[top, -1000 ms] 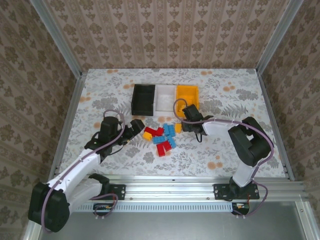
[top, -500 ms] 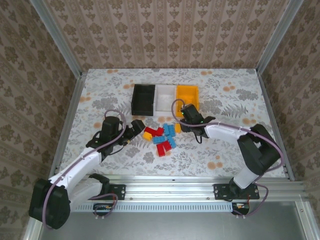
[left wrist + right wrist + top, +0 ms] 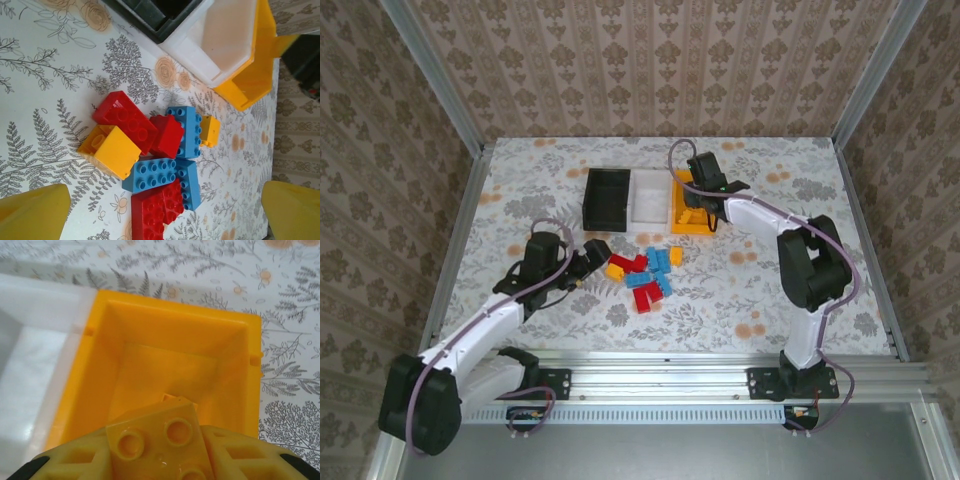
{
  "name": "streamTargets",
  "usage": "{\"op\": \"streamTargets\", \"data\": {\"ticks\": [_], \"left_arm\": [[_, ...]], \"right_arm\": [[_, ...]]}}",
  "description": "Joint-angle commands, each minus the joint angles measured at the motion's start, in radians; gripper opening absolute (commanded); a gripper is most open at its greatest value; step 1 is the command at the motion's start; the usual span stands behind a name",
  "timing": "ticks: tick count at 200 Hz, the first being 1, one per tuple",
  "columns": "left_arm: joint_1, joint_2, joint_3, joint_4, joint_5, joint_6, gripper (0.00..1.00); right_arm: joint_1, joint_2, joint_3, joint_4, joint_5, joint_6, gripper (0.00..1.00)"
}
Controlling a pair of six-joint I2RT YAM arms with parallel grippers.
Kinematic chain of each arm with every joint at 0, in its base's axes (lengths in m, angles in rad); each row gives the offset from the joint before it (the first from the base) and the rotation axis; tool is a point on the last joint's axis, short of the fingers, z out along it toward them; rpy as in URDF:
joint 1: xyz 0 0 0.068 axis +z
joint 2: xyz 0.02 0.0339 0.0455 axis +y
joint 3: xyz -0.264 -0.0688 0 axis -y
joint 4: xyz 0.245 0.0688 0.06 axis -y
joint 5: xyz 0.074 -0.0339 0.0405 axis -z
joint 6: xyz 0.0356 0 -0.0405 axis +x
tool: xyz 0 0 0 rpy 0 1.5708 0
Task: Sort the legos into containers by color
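Right claw (image 3: 157, 456) gripping a yellow-orange brick (image 3: 152, 432) over the yellow-orange bin (image 3: 87, 385); a yellow-orange brick already in that bin. White bin (image 3: 45, 300) alongside, touching, floor bare. Black bin (image 3: 606, 198) interior too dark to tell. Left claw (image 3: 160, 212) wide open above the red/blue/yellow lego pile (image 3: 150, 150) on the surface (image 3: 45, 100).

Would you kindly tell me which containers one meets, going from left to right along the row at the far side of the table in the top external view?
black bin → white bin → yellow-orange bin
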Motion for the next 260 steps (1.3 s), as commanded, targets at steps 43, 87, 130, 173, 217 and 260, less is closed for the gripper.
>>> {"op": "streamTargets", "data": {"ticks": [43, 87, 130, 173, 217, 260], "left_arm": [[0.002, -0.073, 0.013, -0.040, -0.016, 0.031, 1.00], [0.003, -0.077, 0.015, -0.043, -0.011, 0.028, 1.00], [0.003, -0.076, 0.007, -0.024, -0.021, 0.019, 1.00], [0.000, -0.052, -0.015, 0.019, -0.019, -0.005, 1.00], [-0.005, 0.019, -0.005, 0.056, 0.022, -0.019, 1.00], [-0.036, -0.005, -0.014, 0.035, 0.005, -0.014, 1.00]], "right_arm": [[-0.004, 0.050, 0.046, -0.081, -0.041, -0.001, 0.48], [0.003, -0.030, 0.045, -0.097, -0.033, -0.028, 0.53], [0.145, -0.240, -0.141, -0.092, 0.032, -0.010, 0.54], [0.259, -0.359, -0.424, 0.023, 0.013, 0.241, 0.65], [0.268, -0.252, -0.434, 0.087, -0.016, 0.296, 0.69], [0.265, -0.183, -0.394, 0.064, -0.002, 0.299, 0.70]]}}
